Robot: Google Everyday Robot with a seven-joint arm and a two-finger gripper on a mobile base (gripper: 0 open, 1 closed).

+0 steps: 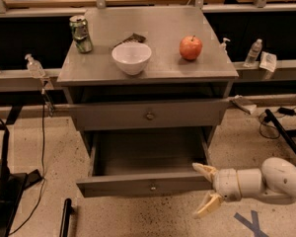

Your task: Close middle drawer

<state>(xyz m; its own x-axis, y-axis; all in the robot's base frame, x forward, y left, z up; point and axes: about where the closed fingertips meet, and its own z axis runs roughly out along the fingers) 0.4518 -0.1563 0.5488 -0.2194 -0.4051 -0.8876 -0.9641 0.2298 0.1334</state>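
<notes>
middle drawer (118, 185) pulled out over speckled floor (138, 217); end effector (199, 191) spread wide, empty, by right corner.

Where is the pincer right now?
Low on the right of the camera view, the open pincer sits by the right front corner of the pulled-out middle drawer.

The middle drawer (118, 185) is a grey metal unit: long shallow tray, low plain front panel, one small round knob (152, 186) at centre. It stands pulled far out and level. The gripper (205, 188) is just beside the panel's right end, fingers spread.
</notes>
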